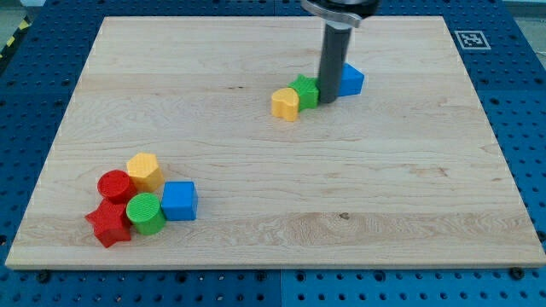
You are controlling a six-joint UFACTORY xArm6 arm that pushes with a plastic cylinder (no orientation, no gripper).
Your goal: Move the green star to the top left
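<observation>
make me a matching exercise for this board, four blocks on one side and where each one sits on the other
Column 1:
1. green star block
2. yellow hexagonal block
3. red star block
4. blue cube block

Column 2:
A. view's right end of the bottom-left cluster
B. touching the view's left side of my tip
C. lowest and furthest to the view's left in the cluster
D. top of the bottom-left cluster

Pairs: 1-B, 2-D, 3-C, 4-A
</observation>
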